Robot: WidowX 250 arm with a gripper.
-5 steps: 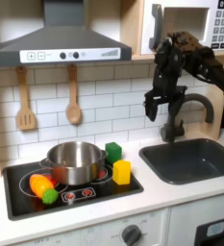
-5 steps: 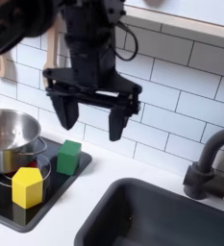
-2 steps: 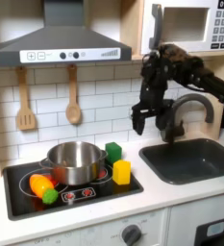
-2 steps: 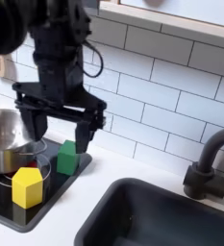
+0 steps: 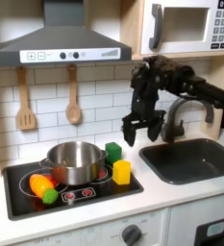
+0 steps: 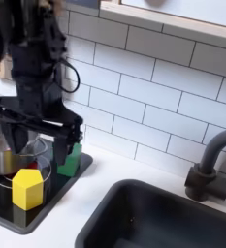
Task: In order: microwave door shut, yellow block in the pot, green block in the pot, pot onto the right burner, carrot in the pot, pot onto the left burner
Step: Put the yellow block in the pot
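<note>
The microwave door point(image 5: 184, 27) sits flush and shut, its grey handle on the first exterior view's left. The steel pot point(image 5: 75, 160) point(image 6: 0, 145) stands on the stove's middle, between the burners. The yellow block point(image 5: 121, 172) point(image 6: 27, 188) rests at the cooktop's front right corner, with the green block point(image 5: 113, 151) point(image 6: 74, 161) just behind it. The carrot point(image 5: 42, 186) lies on the burner at the first exterior view's left. My gripper point(image 5: 135, 130) point(image 6: 37, 146) hangs open, fingers down, above and just to the right of the blocks, holding nothing. One finger partly covers the green block in the second exterior view.
The black cooktop point(image 5: 85, 197) sits beside a dark sink point(image 5: 195, 159) point(image 6: 173, 215) with a curved faucet point(image 5: 186, 108) point(image 6: 209, 167). Two wooden utensils point(image 5: 73, 96) hang on the tiled wall under the range hood point(image 5: 61, 43).
The arm has swung from in front of the faucet leftward and down toward the blocks. The gripper stays open. Nothing on the stove has moved.
</note>
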